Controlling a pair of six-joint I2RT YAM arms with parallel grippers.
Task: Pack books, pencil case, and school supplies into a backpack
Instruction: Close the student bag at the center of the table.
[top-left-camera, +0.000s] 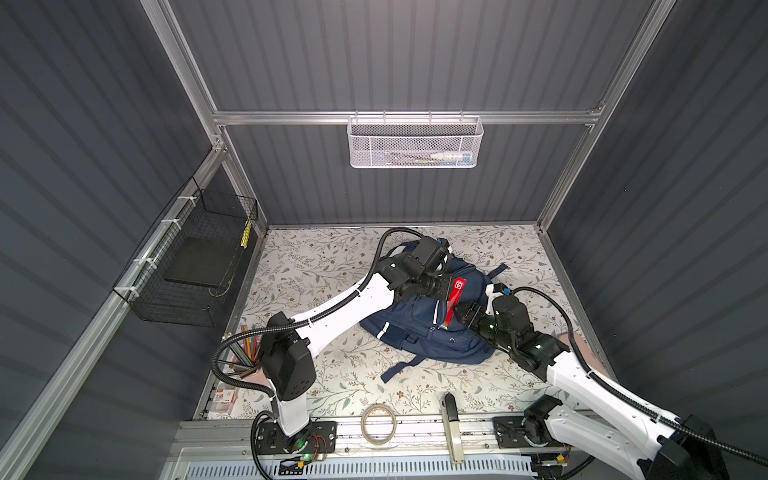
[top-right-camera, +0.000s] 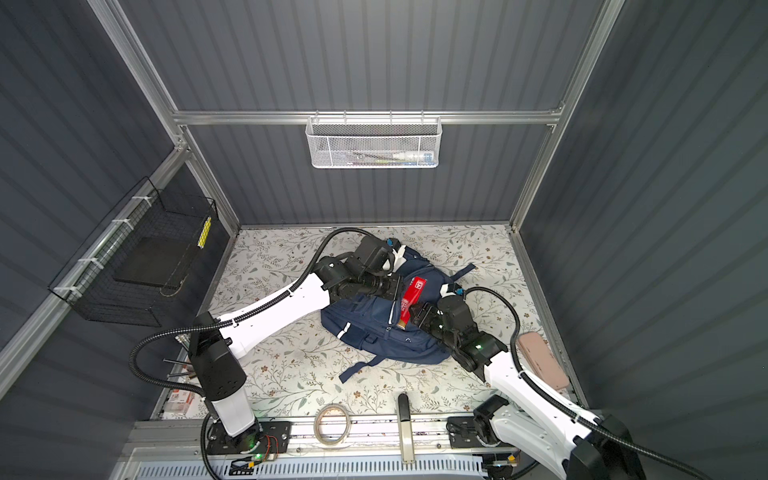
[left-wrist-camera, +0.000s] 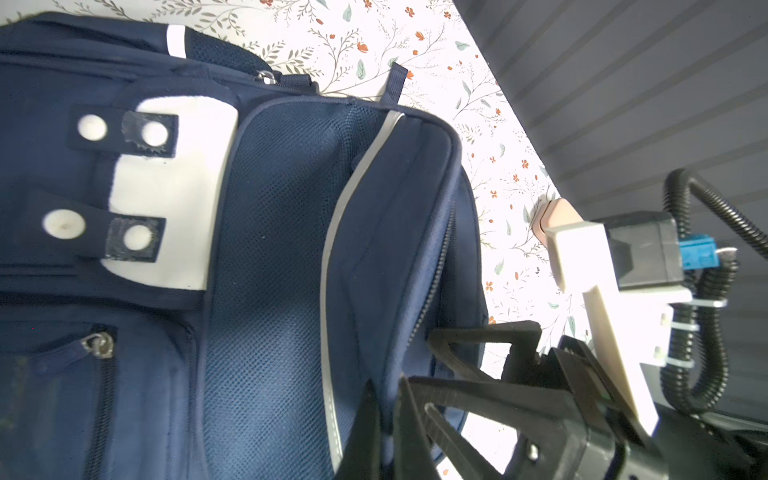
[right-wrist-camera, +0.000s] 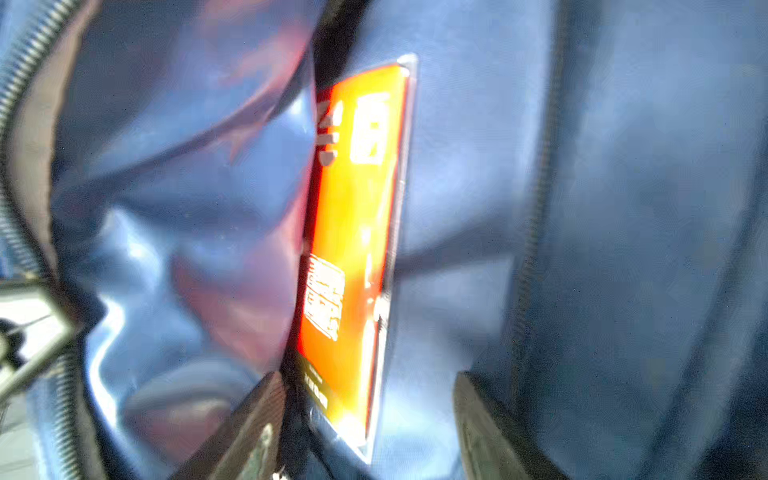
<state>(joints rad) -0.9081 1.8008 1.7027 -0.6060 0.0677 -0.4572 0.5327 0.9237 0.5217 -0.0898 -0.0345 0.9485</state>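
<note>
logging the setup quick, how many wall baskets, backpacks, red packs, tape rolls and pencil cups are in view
wall baskets: 2 (white mesh basket, black wire basket)
backpack: 1
red pack: 1
tape roll: 1
pencil cup: 1
total: 6

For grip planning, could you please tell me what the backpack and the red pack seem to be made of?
Backpack: matte navy woven fabric with mesh panels; weave and netting show in the left wrist view. Red pack: probably card in a glossy clear sleeve, judging by glare and a transparent edge.
</note>
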